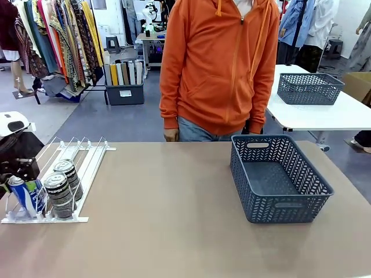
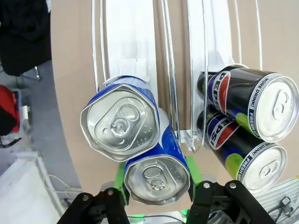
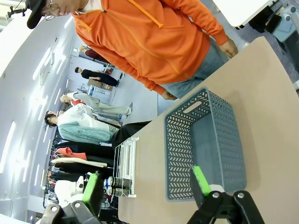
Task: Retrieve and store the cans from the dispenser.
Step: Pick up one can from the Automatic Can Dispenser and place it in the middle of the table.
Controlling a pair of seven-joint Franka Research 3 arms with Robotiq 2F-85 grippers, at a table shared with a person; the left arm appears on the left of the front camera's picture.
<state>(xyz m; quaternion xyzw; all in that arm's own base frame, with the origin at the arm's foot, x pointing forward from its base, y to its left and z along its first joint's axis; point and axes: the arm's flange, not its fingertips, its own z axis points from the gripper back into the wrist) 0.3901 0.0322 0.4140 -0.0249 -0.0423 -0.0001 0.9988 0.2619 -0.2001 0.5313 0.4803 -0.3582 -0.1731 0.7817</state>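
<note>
Grip on at the front end of the dispenser (image 2: 128, 42), left gripper (image 2: 156, 189) pinched onto the leading blue can (image 2: 156, 175), so lift straight up, clear of the 2 dark cans (image 2: 243, 100) alongside, then carry it to the basket (image 1: 278, 179) well right of the dispenser, right gripper (image 3: 145, 186) gaping and holding nothing.
</note>
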